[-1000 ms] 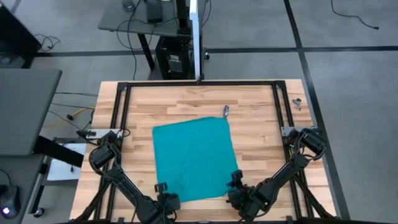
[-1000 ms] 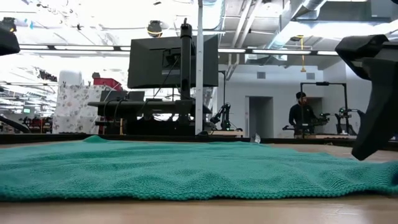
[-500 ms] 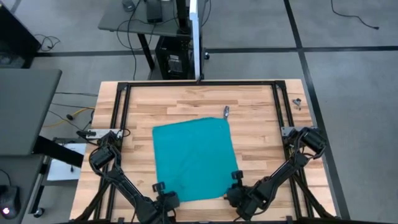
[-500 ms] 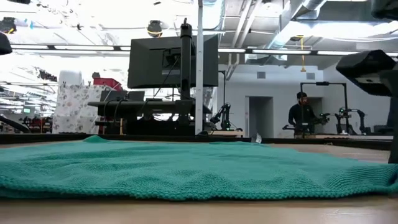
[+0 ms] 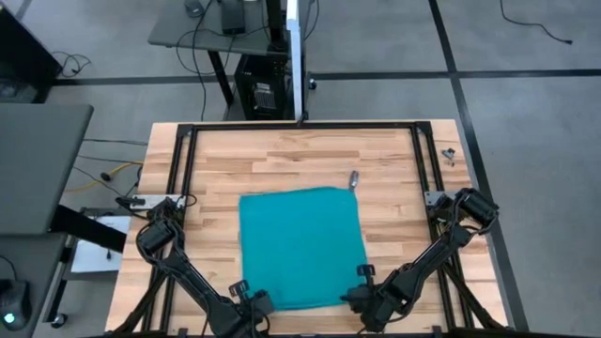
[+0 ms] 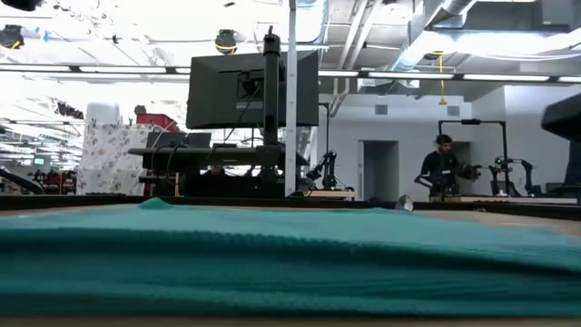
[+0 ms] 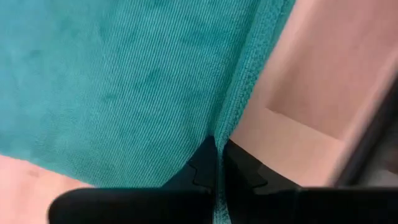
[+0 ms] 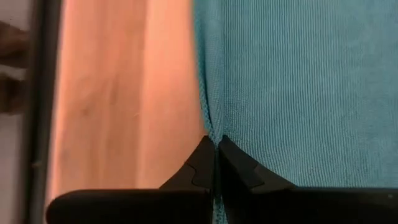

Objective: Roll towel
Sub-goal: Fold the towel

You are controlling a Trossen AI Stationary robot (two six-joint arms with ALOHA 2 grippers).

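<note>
Teal towel [image 5: 302, 246], thin ribbed knit with a thicker hemmed edge, lies flat as a rough rectangle at lower centre of the high view on the pale wood-plank worktop [image 5: 394, 164]. Left gripper [image 7: 216, 163] at the towel's lower left corner, right gripper [image 8: 215, 160] at its lower right; each has its dark fingers pinched closed on the hem. Small metal piece [image 5: 354, 177] by the upper right corner. No readable writing.
</note>
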